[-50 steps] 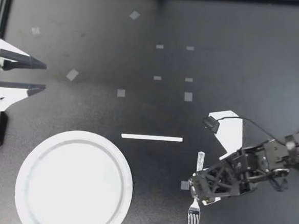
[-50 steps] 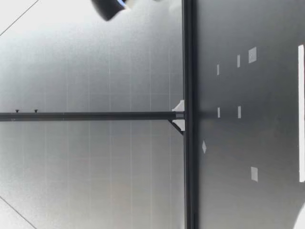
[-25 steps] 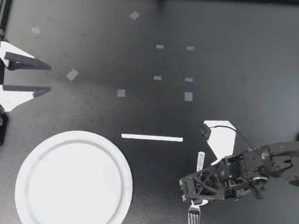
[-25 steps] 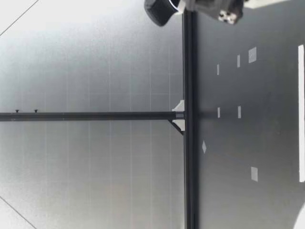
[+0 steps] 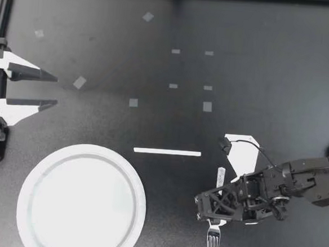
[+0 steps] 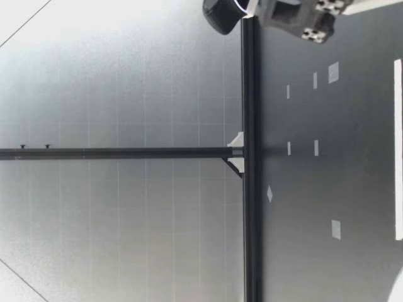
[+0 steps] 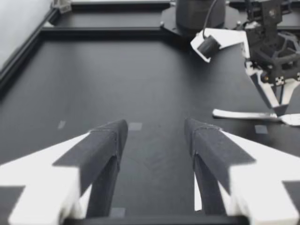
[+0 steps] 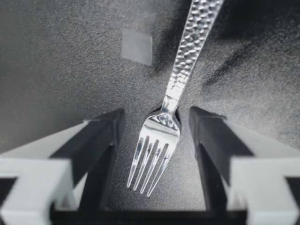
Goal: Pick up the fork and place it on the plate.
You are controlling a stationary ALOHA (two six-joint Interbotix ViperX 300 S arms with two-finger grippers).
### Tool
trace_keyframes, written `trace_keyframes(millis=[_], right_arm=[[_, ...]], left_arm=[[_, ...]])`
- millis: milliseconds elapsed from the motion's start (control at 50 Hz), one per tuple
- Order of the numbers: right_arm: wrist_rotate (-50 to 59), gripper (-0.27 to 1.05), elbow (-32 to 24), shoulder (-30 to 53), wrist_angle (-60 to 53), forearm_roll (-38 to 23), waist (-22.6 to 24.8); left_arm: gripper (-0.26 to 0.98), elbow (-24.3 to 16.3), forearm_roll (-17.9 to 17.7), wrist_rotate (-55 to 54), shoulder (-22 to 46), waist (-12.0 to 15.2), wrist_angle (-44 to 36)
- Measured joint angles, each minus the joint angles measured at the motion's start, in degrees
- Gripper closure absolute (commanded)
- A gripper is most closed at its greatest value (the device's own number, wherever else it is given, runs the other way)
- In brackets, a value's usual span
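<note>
The fork [image 5: 213,244] lies flat on the black table [image 5: 258,73] in the lower right of the top view, its tines toward the bottom edge and its handle pointing up the frame. Our right gripper [image 5: 215,218] stands over its middle. In the right wrist view the neck and tines lie between the two fingers [image 8: 101,145], which are spread apart with a gap on either side of the metal. The white plate [image 5: 82,199] sits in the lower left, bare and well apart from the fork. A white tape strip [image 5: 167,152] lies near the frame's centre, between them and a little higher. Our left gripper [image 5: 55,90] hangs at the left edge, its fingers apart and holding nothing.
</note>
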Motion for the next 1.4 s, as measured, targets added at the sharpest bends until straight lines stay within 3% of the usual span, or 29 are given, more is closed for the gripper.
trace_keyframes(millis=[920, 1400], right_arm=[[0.4, 0.29, 0.0, 2.1, 0.4, 0.0, 0.0], [0.5, 0.5, 0.0, 2.5, 0.6, 0.0, 0.0]], left_arm=[[0.17, 2.3, 0.0, 0.0, -3.0, 0.0, -0.1], [0.17, 3.7, 0.1, 0.2, -3.3, -0.1, -0.1]])
